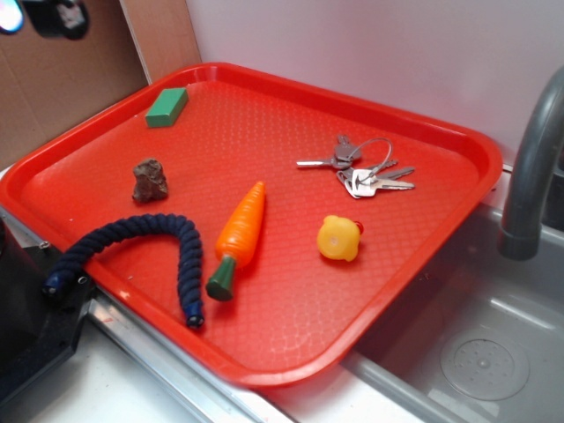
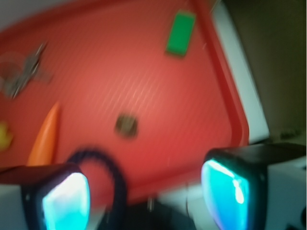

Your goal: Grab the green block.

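Lying flat on the red tray (image 1: 458,141), near its far left corner: the green block (image 1: 166,107), untouched, also visible in the blurred wrist view (image 2: 180,33). Brown rock (image 1: 150,180): nearer than the block, well apart from it. Orange carrot (image 1: 240,236): mid-tray, dark stem end toward the tray's near rim. Blue rope (image 1: 132,247): arched, beside the carrot, one end past the tray's left rim. Yellow duck toy (image 1: 339,238): right of the carrot. Keys (image 1: 361,169): toward the tray's far right. Gripper (image 2: 144,194): fingers (image 2: 64,201) spread wide, holding nothing, above the tray's near left edge, well apart from the block.
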Robot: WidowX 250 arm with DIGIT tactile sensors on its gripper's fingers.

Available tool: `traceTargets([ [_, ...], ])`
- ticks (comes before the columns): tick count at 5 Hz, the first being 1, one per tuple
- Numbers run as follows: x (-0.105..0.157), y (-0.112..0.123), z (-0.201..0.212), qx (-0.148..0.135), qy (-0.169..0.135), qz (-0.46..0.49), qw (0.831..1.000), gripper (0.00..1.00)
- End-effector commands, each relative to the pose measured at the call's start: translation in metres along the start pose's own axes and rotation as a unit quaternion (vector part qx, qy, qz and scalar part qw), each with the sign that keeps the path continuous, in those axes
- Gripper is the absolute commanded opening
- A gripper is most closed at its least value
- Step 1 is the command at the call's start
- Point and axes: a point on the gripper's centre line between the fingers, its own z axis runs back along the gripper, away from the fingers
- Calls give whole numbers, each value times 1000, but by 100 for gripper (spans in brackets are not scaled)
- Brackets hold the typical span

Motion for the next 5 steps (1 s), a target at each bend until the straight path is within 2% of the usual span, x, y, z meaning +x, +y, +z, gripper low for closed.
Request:
traceTargets([
  [1,56,11,-57,24,-79,56,995,100],
  [2,79,10,-87,38,-74,70,994,100],
  [3,94,7,-113,51,-58,65,995,100],
  [5,105,23,-136,76,-38,73,994,100],
])
